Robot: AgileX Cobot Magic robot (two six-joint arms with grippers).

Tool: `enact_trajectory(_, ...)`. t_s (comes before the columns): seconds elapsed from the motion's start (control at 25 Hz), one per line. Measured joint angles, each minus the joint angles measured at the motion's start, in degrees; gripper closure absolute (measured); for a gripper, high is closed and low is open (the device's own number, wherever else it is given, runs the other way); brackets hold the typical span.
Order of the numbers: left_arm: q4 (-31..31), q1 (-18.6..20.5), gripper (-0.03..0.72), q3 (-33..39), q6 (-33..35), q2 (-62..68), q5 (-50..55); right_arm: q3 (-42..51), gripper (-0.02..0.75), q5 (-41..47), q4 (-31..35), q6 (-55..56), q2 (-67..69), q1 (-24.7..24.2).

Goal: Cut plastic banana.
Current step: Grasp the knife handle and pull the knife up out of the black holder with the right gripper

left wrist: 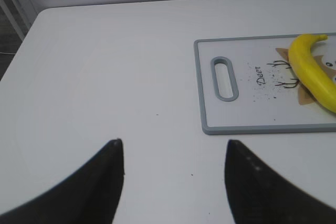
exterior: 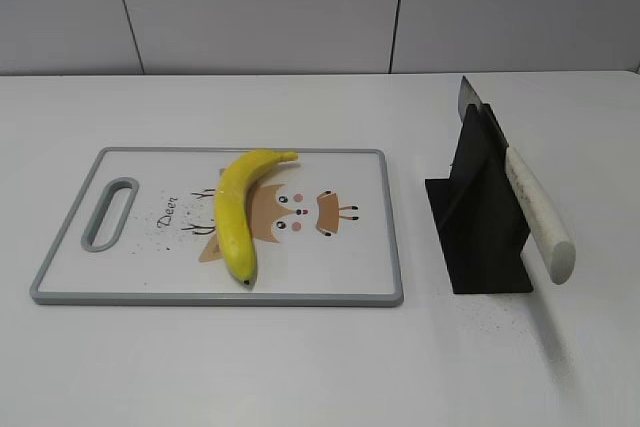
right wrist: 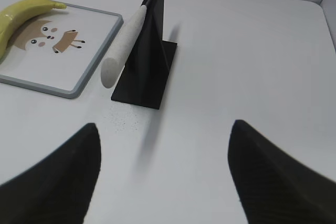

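Overall, the white desk (exterior: 300,367) carried everything, with the grey-rimmed cutting board (exterior: 390,237) on its left half. The black knife stand (exterior: 478,232) stood just right of the board, holding a knife (exterior: 535,207) with its pale handle slanting out toward the camera and its blade tip up at the back.

The plastic banana (exterior: 238,215) lay on the board over the deer print, stem toward the far edge, dark tip near the front rim. Judged light, rigid and glossy, so likely to slip or roll under a blade; best steadied near one end, clear of the cut line.

The left gripper (left wrist: 173,182) hovered over bare desk left of the board, jaws apart, empty. The right gripper (right wrist: 163,177) hung before the stand, jaws apart, empty. Nothing blocked the handle.
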Motion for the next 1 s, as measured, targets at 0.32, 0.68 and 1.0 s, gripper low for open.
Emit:
enact_trajectory(0.32, 0.0, 0.0, 0.109, 0.0, 0.0, 0.0, 0.0, 0.0, 0.148, 0.0, 0.0, 0.0, 0.0, 0.0)
enact_trajectory(0.68, 0.0, 0.0, 0.11, 0.0, 0.0, 0.0, 0.0, 0.0, 0.148, 0.0, 0.05, 0.0, 0.0, 0.0)
enact_trajectory(1.0, 0.0, 0.0, 0.11, 0.0, 0.0, 0.0, 0.0, 0.0, 0.148, 0.0, 0.05, 0.4, 0.0, 0.0)
